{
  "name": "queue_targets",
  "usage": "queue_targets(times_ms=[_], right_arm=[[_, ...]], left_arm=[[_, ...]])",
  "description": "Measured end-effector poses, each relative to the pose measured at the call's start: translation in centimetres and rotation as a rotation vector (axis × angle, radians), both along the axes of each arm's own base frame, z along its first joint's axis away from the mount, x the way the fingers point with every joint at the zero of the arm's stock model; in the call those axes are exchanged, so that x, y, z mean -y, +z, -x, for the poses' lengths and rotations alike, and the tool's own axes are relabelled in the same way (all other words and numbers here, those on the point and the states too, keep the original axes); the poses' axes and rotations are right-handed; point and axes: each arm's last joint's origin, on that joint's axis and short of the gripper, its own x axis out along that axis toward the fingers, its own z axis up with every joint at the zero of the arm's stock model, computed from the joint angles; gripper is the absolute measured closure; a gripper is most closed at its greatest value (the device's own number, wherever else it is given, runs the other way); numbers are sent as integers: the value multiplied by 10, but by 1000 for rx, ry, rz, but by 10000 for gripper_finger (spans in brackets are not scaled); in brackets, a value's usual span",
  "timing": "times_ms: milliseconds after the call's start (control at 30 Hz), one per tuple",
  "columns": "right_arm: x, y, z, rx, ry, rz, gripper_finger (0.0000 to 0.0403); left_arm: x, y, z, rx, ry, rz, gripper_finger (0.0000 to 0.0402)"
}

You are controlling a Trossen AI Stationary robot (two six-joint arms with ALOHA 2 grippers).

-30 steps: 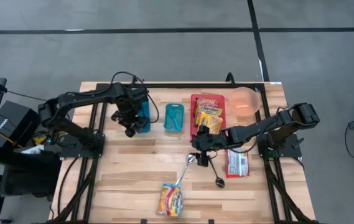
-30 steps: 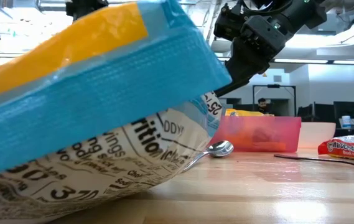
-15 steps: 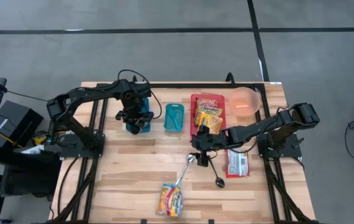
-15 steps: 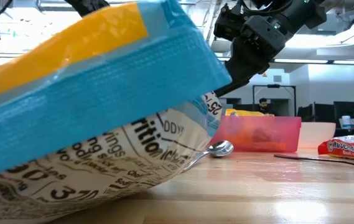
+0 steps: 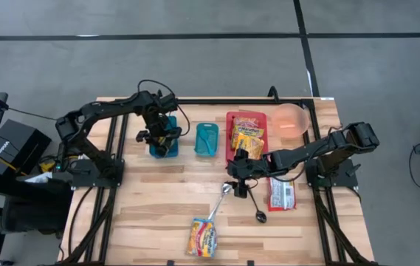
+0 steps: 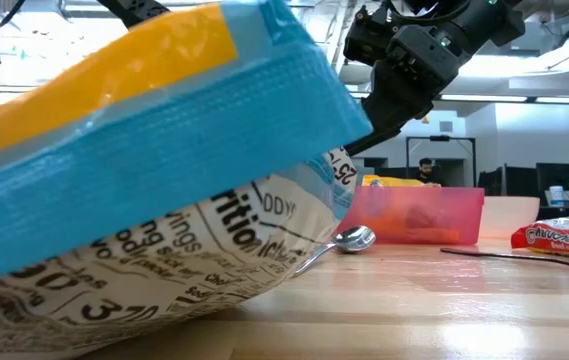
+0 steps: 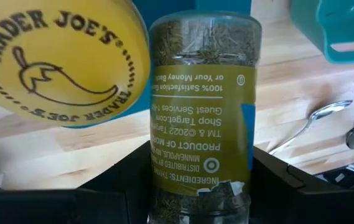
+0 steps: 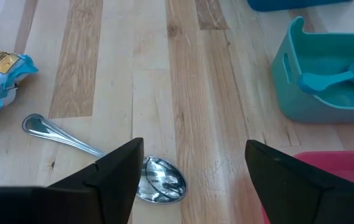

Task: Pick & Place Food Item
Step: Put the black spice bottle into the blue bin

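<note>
A snack bag (image 5: 204,237), blue and yellow with printed lettering, lies at the table's (image 5: 158,207) near edge, its corner by a spoon's (image 8: 99,165) handle. Above the spoon's bowl the right gripper (image 8: 189,186) hangs with fingers spread and nothing between them. Farther back, over the blue bin (image 5: 161,137), the left gripper (image 7: 198,205) is clamped on a herb jar (image 7: 201,106) of dried green flakes, beside a yellow lid (image 7: 58,59).

The table holds two metal spoons (image 5: 224,193) (image 5: 258,215), several snack packets (image 5: 204,236) (image 5: 280,193), two teal bins (image 5: 207,139) (image 5: 163,137), one red tray (image 5: 232,122), one pink bowl (image 5: 291,118), one herb jar (image 7: 200,118).
</note>
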Motion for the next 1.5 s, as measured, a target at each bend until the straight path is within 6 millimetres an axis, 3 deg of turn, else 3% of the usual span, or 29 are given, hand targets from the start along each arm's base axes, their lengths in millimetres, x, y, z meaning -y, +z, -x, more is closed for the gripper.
queue_targets(times_ms=[467, 767, 1500], right_arm=[[0, -1, 1, -18, 14, 17, 127], [8, -2, 1, -39, 53, 150, 127], [16, 0, -2, -1, -25, 98, 127]], left_arm=[[4, 2, -7, 97, -18, 59, 213], [6, 18, -6, 218, -25, 35, 213], [8, 24, -12, 299, -43, -10, 213]])
